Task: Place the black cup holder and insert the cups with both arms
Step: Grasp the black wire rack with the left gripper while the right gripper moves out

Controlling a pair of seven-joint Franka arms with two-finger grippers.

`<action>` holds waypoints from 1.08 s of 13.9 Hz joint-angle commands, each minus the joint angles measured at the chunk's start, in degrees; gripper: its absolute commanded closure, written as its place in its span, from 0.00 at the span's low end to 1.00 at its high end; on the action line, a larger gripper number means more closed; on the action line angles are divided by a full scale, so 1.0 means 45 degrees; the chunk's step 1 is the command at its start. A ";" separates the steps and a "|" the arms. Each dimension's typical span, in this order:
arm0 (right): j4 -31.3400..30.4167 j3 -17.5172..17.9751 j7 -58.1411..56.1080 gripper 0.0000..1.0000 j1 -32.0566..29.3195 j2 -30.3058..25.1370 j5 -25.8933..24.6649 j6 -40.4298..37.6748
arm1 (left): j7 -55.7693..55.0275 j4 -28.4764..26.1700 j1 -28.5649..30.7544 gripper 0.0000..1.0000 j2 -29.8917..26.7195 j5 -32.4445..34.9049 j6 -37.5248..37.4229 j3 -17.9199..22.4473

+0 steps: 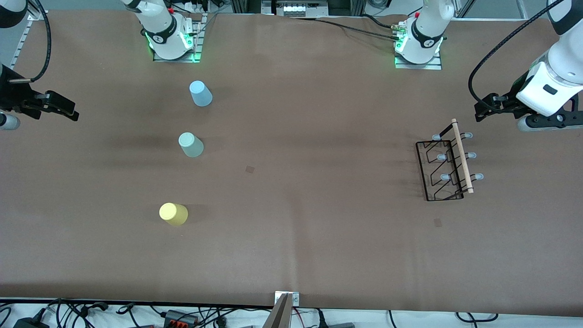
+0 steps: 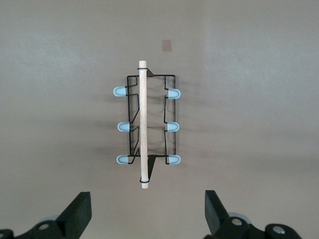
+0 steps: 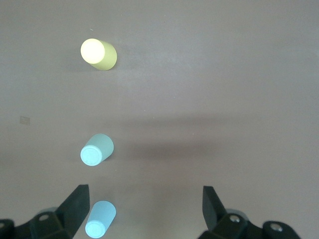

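At the right arm's end of the table, the right gripper [image 1: 68,111] hangs in the air over the brown table [image 1: 309,237] edge, its two black fingers [image 3: 75,209] spread wide with nothing between them. Three cups stand upside down in a loose line on that side of the table, well apart from each other. The light blue cup [image 1: 201,93] is farthest from the front camera, near the right arm's base. The pale grey-green cup [image 1: 191,145] sits in the middle of the line, and the yellow cup [image 1: 173,214] is the nearest to the front camera. The middle stretch of the table holds only a small dark square mark [image 1: 250,169]. Toward the left arm's end stands the black cup holder [image 1: 448,165], upright on the table, its wooden rod handle [image 1: 462,156] running along the top and its six grey-blue pegs [image 2: 172,93] sticking out, three to each side. No cup is on any peg. The left gripper [image 1: 483,111] hovers above the table just past the holder's end that lies farther from the front camera, its fingers [image 2: 214,209] also wide apart and holding nothing.
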 commanded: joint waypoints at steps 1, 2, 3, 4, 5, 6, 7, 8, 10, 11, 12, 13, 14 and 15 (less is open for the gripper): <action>-0.0066 0.0139 -0.0137 0.00 -0.0169 -0.0334 -0.0026 -0.0167 | -0.0063 -0.0206 0.0071 0.00 -0.0257 -0.0193 0.0125 -0.0002; -0.0028 0.0158 -0.0137 0.00 -0.0189 -0.0316 -0.0027 -0.0167 | -0.0063 -0.0206 0.0072 0.00 -0.0257 -0.0193 0.0144 -0.0002; -0.0028 0.0159 -0.0137 0.00 -0.0189 -0.0335 -0.0027 -0.0167 | -0.0063 -0.0206 0.0091 0.00 -0.0257 -0.0193 0.0125 0.0017; -0.0047 0.0159 -0.0137 0.00 -0.0170 -0.0316 -0.0027 -0.0167 | -0.0063 -0.0225 0.0091 0.00 -0.0257 -0.0193 0.0106 0.0017; -0.0047 0.0159 -0.0137 0.00 -0.0169 -0.0316 -0.0027 -0.0147 | -0.0063 -0.0226 0.0091 0.00 -0.0257 -0.0193 0.0086 0.0017; -0.0047 0.0178 -0.0137 0.00 -0.0169 -0.0296 -0.0027 -0.0108 | -0.0063 -0.0226 0.0091 0.00 -0.0257 -0.0193 0.0086 0.0017; -0.0047 0.0159 -0.0137 0.00 -0.0169 -0.0315 -0.0027 -0.0127 | -0.0024 -0.0206 0.0053 0.00 -0.0103 -0.0193 0.0067 -0.0002; -0.0047 0.0178 -0.0137 0.00 -0.0169 -0.0316 -0.0027 -0.0147 | 0.0015 -0.0225 -0.0006 0.00 -0.0024 -0.0193 -0.0030 -0.0002; -0.0047 0.0159 -0.0137 0.00 -0.0169 -0.0315 -0.0027 -0.0108 | -0.0004 -0.0245 -0.0007 0.00 0.0384 -0.0193 0.0104 -0.0002; -0.0047 0.0159 -0.0137 0.00 -0.0208 -0.0296 -0.0027 -0.0089 | 0.0015 -0.0264 0.0071 0.00 0.0658 -0.0193 0.0628 -0.0002; -0.0047 0.0159 -0.0137 0.00 -0.0189 -0.0296 -0.0027 -0.0108 | 0.0054 -0.0439 0.0110 0.00 0.0873 -0.0193 0.1078 -0.0002; -0.0047 0.0159 -0.0137 0.00 -0.0189 -0.0296 -0.0027 -0.0127 | 0.0054 -0.0634 0.0149 0.00 0.1185 -0.0193 0.1430 0.0017; -0.0047 0.0159 -0.0137 0.00 -0.0189 -0.0277 -0.0027 -0.0089 | 0.0074 -0.0771 0.0169 0.00 0.1517 -0.0173 0.2033 0.0017; -0.0047 0.0159 -0.0137 0.00 -0.0189 -0.0276 -0.0027 -0.0088 | 0.0074 -0.1004 0.0150 0.00 0.1694 -0.0154 0.2465 0.0017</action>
